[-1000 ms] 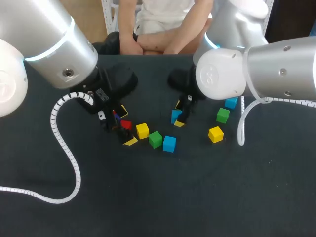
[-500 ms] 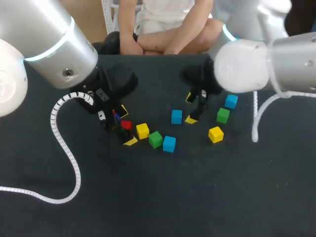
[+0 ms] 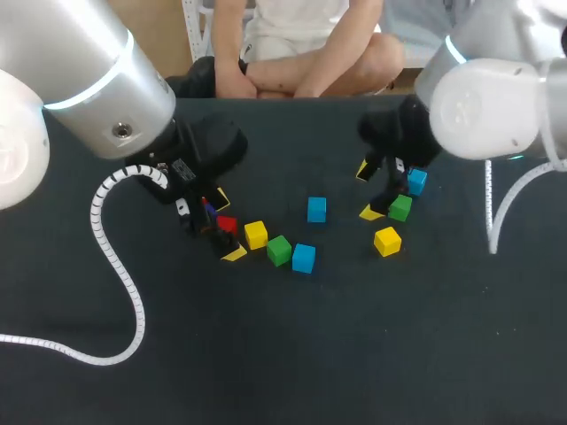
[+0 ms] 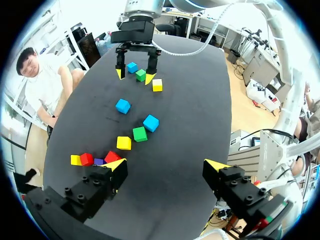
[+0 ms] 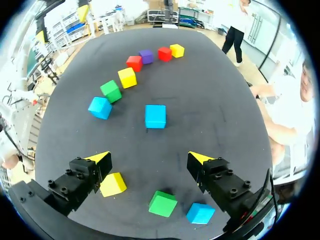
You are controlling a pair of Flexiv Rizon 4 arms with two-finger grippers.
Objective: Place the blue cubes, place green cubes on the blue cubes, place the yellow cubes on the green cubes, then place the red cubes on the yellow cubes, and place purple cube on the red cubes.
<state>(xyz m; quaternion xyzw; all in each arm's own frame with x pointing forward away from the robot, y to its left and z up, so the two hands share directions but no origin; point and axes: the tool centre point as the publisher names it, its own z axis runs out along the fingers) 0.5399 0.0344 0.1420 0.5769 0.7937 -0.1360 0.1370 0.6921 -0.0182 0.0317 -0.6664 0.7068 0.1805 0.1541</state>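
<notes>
Hovering with fingers spread and empty, my right gripper (image 3: 368, 191) hangs just beside a green cube (image 3: 400, 208), with a blue cube (image 3: 416, 181) and a yellow cube (image 3: 386, 240) near it (no stack is begun, I judge). Wide jaws suit a drop onto one loose cube. A lone blue (image 3: 316, 209) lies mid-table, well apart, likely a base. My left gripper (image 4: 166, 166), likewise spread and empty, sits high, one finger just beside a red cube (image 4: 112, 156), placed for later layers.

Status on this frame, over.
Left gripper open, empty. Right gripper open, green cube beneath it. Blue cube alone mid-table; nothing stacked. Nothing blocking.
</notes>
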